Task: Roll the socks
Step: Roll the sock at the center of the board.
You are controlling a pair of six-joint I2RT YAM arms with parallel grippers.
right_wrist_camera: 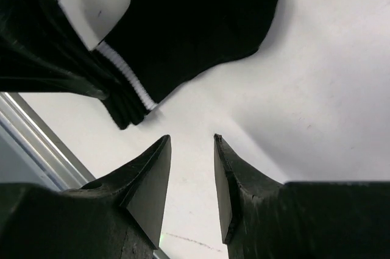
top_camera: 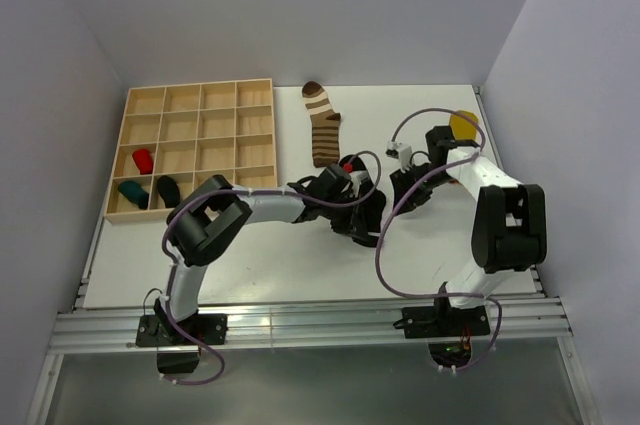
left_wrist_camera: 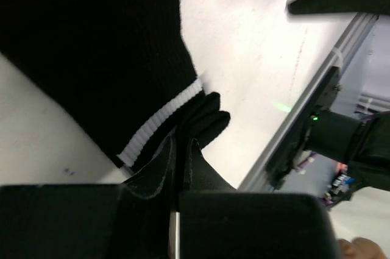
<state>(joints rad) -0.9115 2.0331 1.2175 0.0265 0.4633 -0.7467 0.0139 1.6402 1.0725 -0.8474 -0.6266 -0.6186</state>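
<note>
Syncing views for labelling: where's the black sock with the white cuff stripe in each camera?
Top external: black sock mid-frame, mostly hidden beneath the left gripper.
Left wrist: fills upper left, cuff pinched in the shut jaws.
Right wrist: top centre, beyond the right gripper, jaws open.
Shared landmark: white cuff stripe, in both wrist views; not discernible from above.

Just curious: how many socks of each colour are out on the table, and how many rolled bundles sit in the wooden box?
Brown-and-cream striped sock: 1
Yellow sock: 1
Black sock with white cuff stripes: 1
Red rolled bundle in the wooden box: 1
Teal rolled bundle: 1
Dark rolled bundle: 1
Total: 6
</note>
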